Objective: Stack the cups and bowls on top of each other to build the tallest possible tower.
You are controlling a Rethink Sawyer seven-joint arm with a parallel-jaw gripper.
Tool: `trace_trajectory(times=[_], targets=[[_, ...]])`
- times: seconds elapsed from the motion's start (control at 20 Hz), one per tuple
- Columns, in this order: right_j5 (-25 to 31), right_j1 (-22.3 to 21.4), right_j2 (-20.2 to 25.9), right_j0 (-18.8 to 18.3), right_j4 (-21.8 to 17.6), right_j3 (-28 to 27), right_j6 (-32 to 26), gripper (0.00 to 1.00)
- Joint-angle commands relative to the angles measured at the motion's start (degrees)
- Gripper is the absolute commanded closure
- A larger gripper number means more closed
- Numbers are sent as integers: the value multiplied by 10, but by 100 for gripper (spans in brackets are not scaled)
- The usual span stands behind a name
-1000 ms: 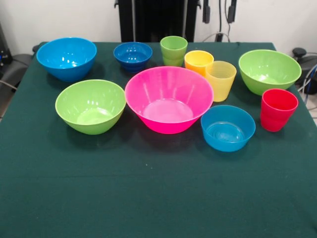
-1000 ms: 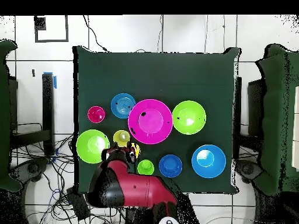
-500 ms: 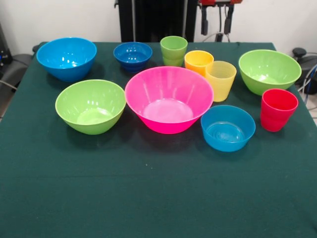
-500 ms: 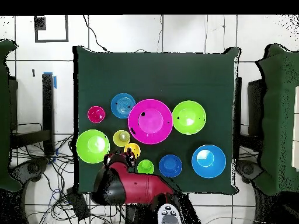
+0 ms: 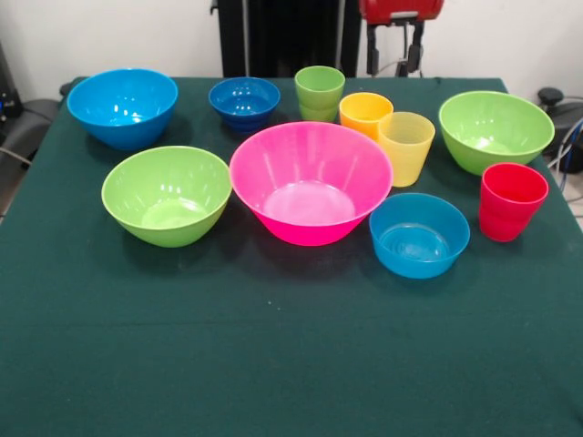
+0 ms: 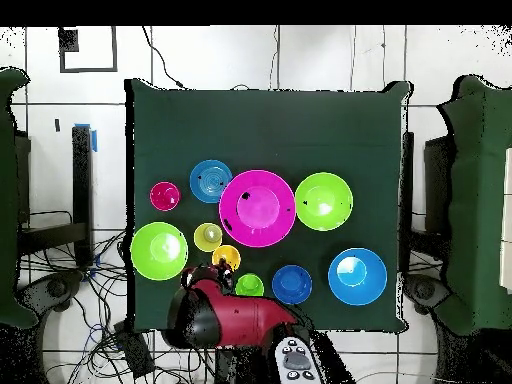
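My gripper [image 5: 393, 59] hangs open and empty above the table's far part, beyond the orange cup [image 5: 365, 111]; from overhead the gripper [image 6: 204, 274] sits below that orange cup [image 6: 226, 257]. The green cup [image 5: 319, 91], yellow cup [image 5: 405, 146] and red cup [image 5: 511, 200] stand upright. The pink bowl [image 5: 310, 180] is central, with lime bowls at left [image 5: 167, 194] and right [image 5: 496, 130]. A bright blue bowl [image 5: 122, 106], a dark blue bowl [image 5: 244, 100] and a light blue bowl [image 5: 419, 233] rest apart. No tower shows; nothing is stacked.
A dark green cloth covers the table [image 5: 273, 364], with a broad bare stretch at its near side. The red arm [image 6: 240, 320] lies over the table's edge by the green cup [image 6: 249, 286]. Cables trail on the floor at left [image 6: 70, 290].
The gripper has dropped lower into the front view, so its red housing now shows. From overhead the arm has drawn slightly back toward the table's edge. Cups and bowls have not moved.
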Motion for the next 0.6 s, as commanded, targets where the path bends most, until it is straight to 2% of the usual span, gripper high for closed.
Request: trace_trajectory(times=[0.05,0.45,0.6], targets=[[0,35,72,-22,-26,-33,76,0],[22,24,84,-34,-17,-29,75,0],[17,31,91,-41,-5,-17,93,0]])
